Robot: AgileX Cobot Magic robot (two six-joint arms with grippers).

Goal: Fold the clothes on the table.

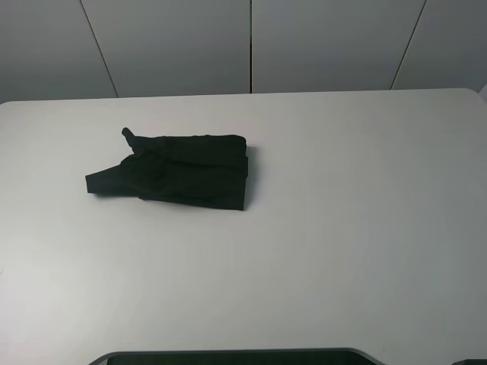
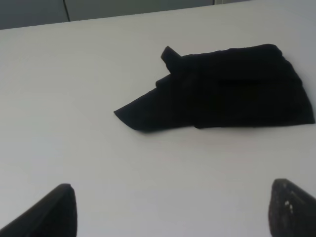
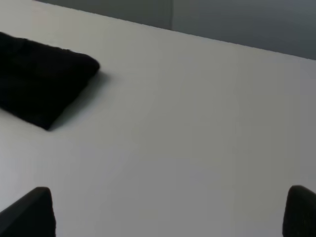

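Observation:
The black T-shirt (image 1: 183, 172) lies folded into a compact bundle on the left-centre of the white table (image 1: 342, 228), plain black side up; no print shows. A sleeve sticks out at its left end. It also shows in the left wrist view (image 2: 222, 89) and partly in the right wrist view (image 3: 39, 84). My left gripper (image 2: 170, 212) is open and empty, well back from the shirt, with its fingertips (image 2: 49, 215) spread wide. My right gripper (image 3: 170, 212) is open and empty, to the right of the shirt. Neither gripper appears in the exterior high view.
Grey wall panels (image 1: 251, 46) stand behind the table's far edge. A dark edge (image 1: 228, 356) runs along the table's near side.

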